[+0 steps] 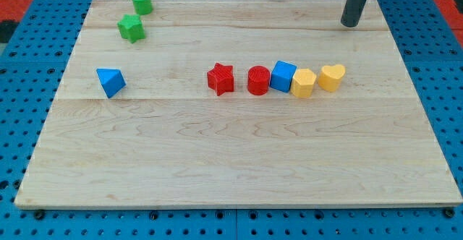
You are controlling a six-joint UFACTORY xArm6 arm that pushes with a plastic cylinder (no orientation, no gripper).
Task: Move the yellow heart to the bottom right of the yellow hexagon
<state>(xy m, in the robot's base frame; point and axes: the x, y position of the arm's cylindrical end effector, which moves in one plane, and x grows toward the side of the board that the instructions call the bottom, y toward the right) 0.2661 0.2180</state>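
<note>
The yellow heart (332, 76) lies at the right end of a row of blocks in the middle of the wooden board (231, 160). The yellow hexagon (303, 83) touches it on its left, slightly lower in the view. My tip (350, 24) is near the board's top right, well above the heart and apart from every block.
Left of the hexagon in the same row are a blue cube (283, 76), a red cylinder (258, 80) and a red star (221, 79). A blue triangle (110, 82) lies at the left. A green cylinder (141, 1) and a green star (131, 28) sit at the top left.
</note>
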